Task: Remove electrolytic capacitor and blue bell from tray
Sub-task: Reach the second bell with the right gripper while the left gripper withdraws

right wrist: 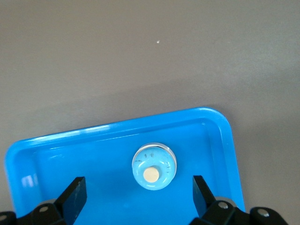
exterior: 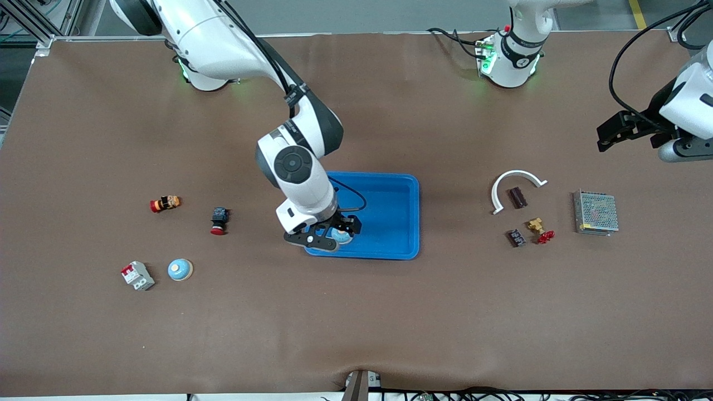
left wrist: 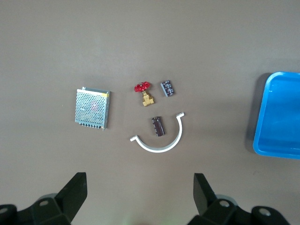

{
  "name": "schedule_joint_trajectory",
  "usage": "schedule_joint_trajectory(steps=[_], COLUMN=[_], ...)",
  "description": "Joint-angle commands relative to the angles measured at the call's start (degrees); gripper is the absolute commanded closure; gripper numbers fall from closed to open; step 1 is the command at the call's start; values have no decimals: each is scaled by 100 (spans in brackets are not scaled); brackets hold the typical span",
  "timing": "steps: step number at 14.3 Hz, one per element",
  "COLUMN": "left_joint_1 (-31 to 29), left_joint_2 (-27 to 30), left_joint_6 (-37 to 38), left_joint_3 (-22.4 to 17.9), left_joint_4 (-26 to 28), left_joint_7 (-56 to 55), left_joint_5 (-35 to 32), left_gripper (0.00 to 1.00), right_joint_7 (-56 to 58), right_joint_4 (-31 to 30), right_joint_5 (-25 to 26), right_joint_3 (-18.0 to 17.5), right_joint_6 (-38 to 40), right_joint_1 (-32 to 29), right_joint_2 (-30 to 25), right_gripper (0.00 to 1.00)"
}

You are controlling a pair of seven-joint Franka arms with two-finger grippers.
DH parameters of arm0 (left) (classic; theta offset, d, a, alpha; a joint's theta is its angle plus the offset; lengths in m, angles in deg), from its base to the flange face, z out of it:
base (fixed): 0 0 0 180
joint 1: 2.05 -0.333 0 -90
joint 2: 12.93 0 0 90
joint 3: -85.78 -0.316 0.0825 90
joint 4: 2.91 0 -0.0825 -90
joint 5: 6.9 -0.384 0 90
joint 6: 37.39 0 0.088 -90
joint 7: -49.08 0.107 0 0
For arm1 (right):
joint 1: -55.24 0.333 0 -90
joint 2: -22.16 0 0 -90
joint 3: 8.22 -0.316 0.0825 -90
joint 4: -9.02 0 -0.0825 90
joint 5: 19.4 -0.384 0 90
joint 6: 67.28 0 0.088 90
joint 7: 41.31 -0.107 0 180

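A light blue bell [exterior: 341, 235] with a cream button lies in the blue tray [exterior: 415, 217], near the corner closest to the front camera at the right arm's end. My right gripper [exterior: 334, 233] is open just above it; in the right wrist view the bell [right wrist: 154, 166] lies between the spread fingers [right wrist: 77, 190], untouched. A second bell [exterior: 180, 269] sits on the table toward the right arm's end. Two small dark components [exterior: 518, 197] [exterior: 516, 238] lie toward the left arm's end. My left gripper [exterior: 607, 136] is open and empty, up over the table there.
A mesh power supply [exterior: 595, 213], a white curved piece [exterior: 515, 177] and a brass valve with a red handle [exterior: 540, 229] lie by the dark components. An orange part [exterior: 165, 204], a black-and-red button [exterior: 219, 220] and a breaker [exterior: 137, 275] lie toward the right arm's end.
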Motion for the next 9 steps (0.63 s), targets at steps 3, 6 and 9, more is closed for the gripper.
schedule_joint_trajectory(steps=[3, 6, 9], left_joint_1=[83, 74, 56], left_joint_2=[340, 287, 278], left_joint_6=[118, 93, 75], left_joint_3=[-92, -83, -83], left_joint_4=[228, 237, 228], left_joint_7=[100, 91, 91], left_joint_5=[117, 179, 179], left_gripper=[0, 0, 0], right_joint_7=[-290, -290, -299], right_joint_4=[28, 20, 20], right_joint_5=[462, 463, 454], right_joint_3=[60, 60, 60], right_joint_6=[-62, -272, -422], right_joint_1=[153, 188, 241], right_joint_2=[226, 402, 516], right_gripper=[0, 0, 0])
